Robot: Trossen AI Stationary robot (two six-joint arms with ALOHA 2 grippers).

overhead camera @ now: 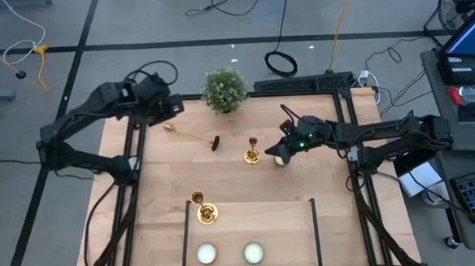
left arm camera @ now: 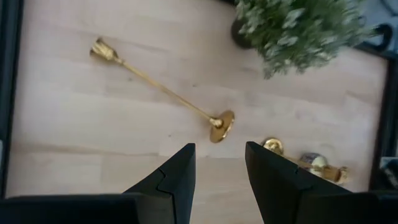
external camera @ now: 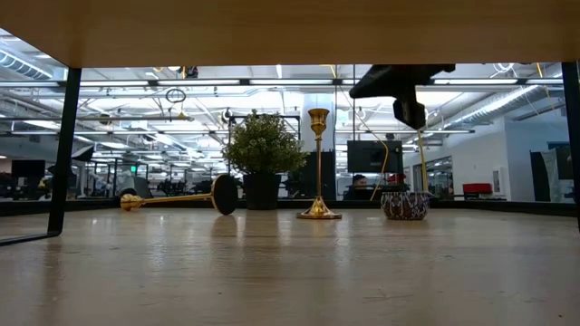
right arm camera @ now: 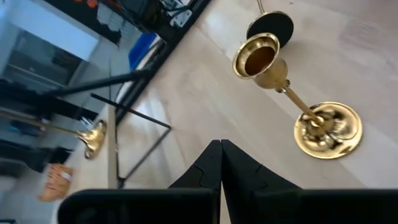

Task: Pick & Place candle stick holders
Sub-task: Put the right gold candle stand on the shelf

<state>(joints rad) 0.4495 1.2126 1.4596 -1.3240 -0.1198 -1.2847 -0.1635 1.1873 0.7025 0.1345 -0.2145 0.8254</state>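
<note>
At upper left of the high view, the left gripper (overhead camera: pixel 173 109) hovers with fingers apart over a toppled candlestick (overhead camera: pixel 190 135), apparently lining up a grasp. Right of centre, the right gripper (overhead camera: pixel 278 154), pinched together and empty, waits beside an upright candlestick (overhead camera: pixel 252 151); a third (overhead camera: pixel 202 208) stands at lower centre.

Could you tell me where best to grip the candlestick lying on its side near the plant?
Probably the thin stem of the fallen candlestick, near its middle, coming straight down from above. It lies flat on the table, stem bare between cup and base, so fingers can straddle it crosswise.
</note>
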